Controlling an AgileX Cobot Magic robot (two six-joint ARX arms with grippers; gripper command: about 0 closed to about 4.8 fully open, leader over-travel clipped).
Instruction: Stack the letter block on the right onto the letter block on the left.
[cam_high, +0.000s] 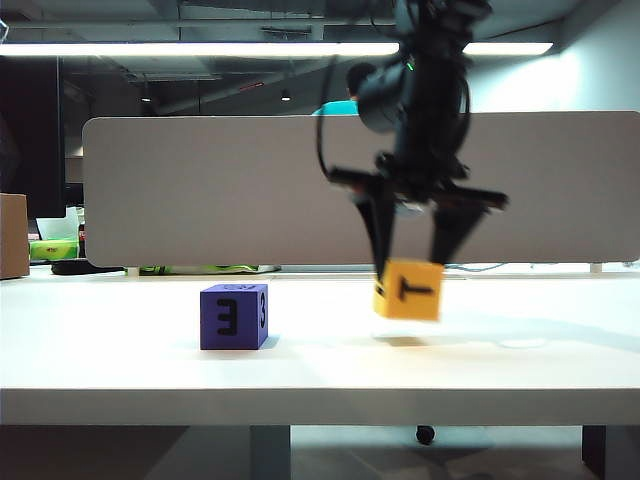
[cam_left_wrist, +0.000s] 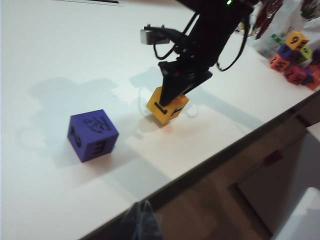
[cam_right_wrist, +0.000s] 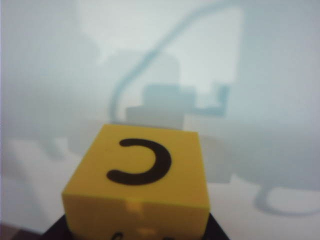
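The right letter block, yellow (cam_high: 408, 290) (cam_left_wrist: 167, 105) (cam_right_wrist: 140, 180), hangs slightly tilted just above the white table (cam_high: 120, 350), with its shadow under it. My right gripper (cam_high: 410, 272) (cam_left_wrist: 176, 89) (cam_right_wrist: 140, 235) reaches down from above and is shut on it, one dark finger on each side. The left letter block, purple (cam_high: 234, 316) (cam_left_wrist: 92, 135), rests on the table to the left of the yellow one, a short gap apart. My left gripper (cam_left_wrist: 142, 220) stays back past the table's near edge, its fingers together and holding nothing.
A heap of several coloured blocks (cam_left_wrist: 295, 55) and a bag (cam_left_wrist: 280, 25) lie near the table's right end. A grey partition (cam_high: 200, 190) runs along the back edge. A cardboard box (cam_high: 12, 235) stands at the far left.
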